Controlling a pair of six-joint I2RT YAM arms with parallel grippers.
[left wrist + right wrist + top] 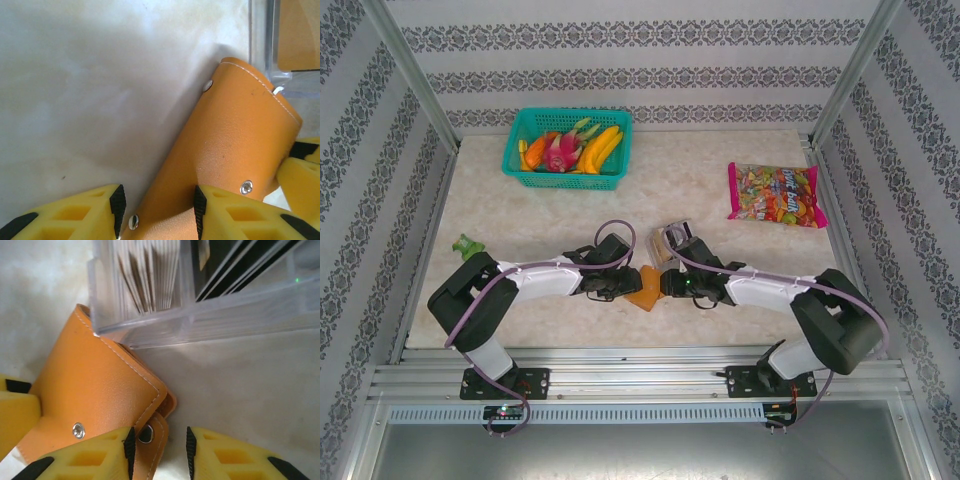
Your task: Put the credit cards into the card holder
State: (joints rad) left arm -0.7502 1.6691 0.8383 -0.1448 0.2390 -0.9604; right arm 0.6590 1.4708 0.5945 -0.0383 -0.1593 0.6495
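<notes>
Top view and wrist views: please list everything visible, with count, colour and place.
plastic mesh basket of fruit: one, teal, far left
shiny bag of sweets: one, multicoloured, far right
small green object: one, green, left edge; unidentifiable
flat leather-look folding wallet: one, orange, near centre, between the grippers
clear plastic box: one, transparent, just behind the wallet
thin plastic cards: several, pale and dark, upright in the box
left gripper: one, yellow fingers, open at the wallet
right gripper: one, yellow fingers, open at the wallet

Both arms reach inward, elbows out, forearms low. Left gripper (616, 286) and right gripper (664, 284) nearly meet, jaws partly parted, apparently clamping nothing.
</notes>
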